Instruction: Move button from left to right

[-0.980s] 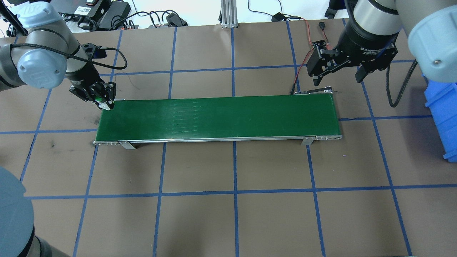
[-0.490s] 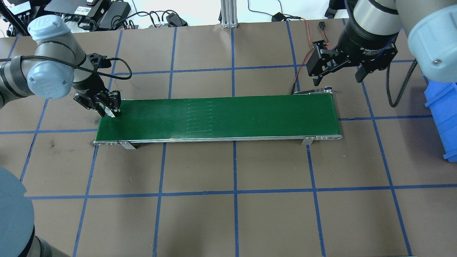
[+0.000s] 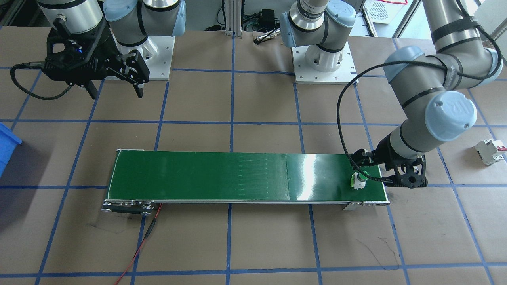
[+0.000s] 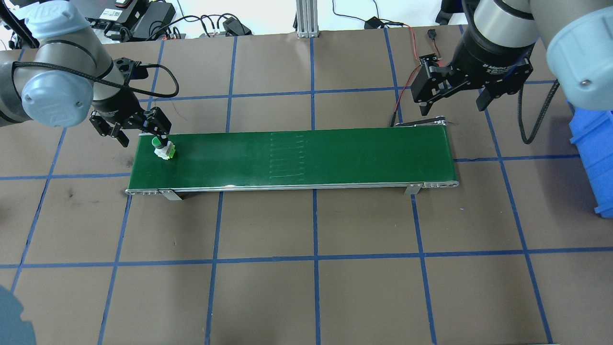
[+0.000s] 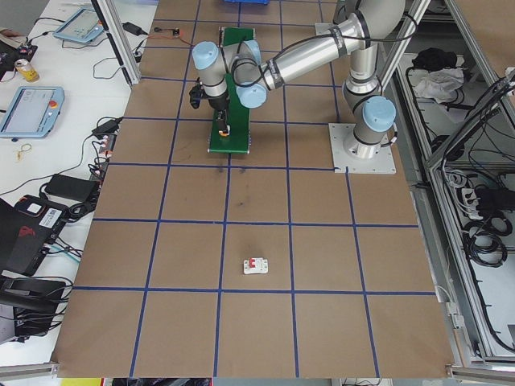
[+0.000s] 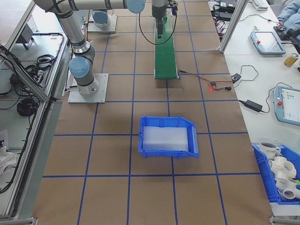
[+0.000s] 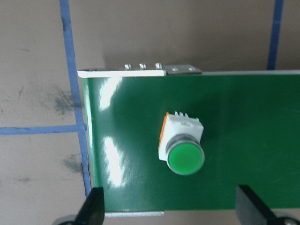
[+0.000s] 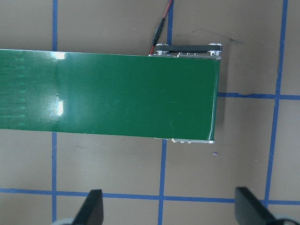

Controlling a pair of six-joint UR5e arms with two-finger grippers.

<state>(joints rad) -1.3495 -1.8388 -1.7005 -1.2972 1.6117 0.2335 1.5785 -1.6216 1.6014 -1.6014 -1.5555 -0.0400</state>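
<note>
Green-capped push-button on a stubby white body (image 4: 163, 148) rests on the green conveyor belt (image 4: 297, 155) just below the released, spread-fingered left gripper (image 4: 130, 128); light, rigid, likely best pinched across its body.

Left wrist view: left gripper (image 7: 171, 213) fingertips cut off by the bottom edge. Side views: button (image 5: 223, 131) too small to make out. Blue bin (image 4: 594, 158) cropped at the overhead view's right edge.

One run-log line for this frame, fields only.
button: on conveyor belt, left end | left end effector: open, button free | right end effector: open, near right end
</note>
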